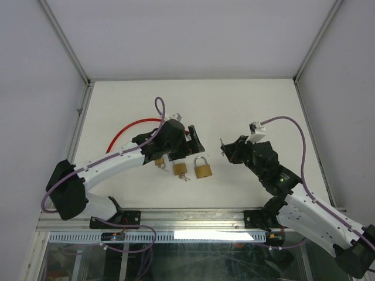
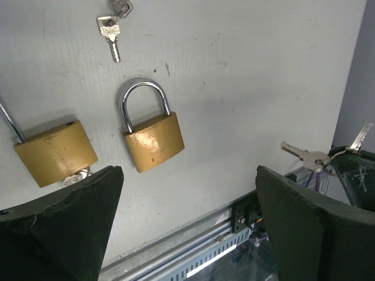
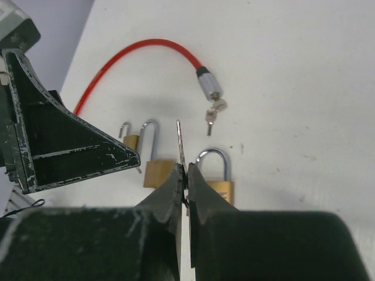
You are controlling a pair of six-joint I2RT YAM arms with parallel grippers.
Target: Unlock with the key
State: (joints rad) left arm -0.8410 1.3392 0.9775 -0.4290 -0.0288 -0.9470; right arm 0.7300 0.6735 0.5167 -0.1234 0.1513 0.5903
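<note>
Three brass padlocks lie in a row on the white table: right one (image 1: 203, 168) (image 2: 153, 140) (image 3: 218, 188), middle one (image 1: 180, 168) (image 2: 55, 153) (image 3: 155, 171) with a key at its base, left one (image 1: 159, 161) (image 3: 130, 140). My right gripper (image 1: 226, 149) (image 3: 186, 175) is shut on a silver key (image 3: 180, 143) (image 2: 299, 153), blade pointing up and toward the back, held above the table to their right. My left gripper (image 1: 187, 149) (image 2: 187, 222) is open and empty, hovering just behind the right and middle padlocks.
A red cable lock (image 1: 126, 126) (image 3: 146, 45) loops behind the padlocks, its metal cylinder (image 3: 208, 88) with small keys (image 3: 212, 112) (image 2: 111, 26) beside it. The table's metal front rail (image 1: 187, 219) (image 2: 193, 246) runs along the near edge.
</note>
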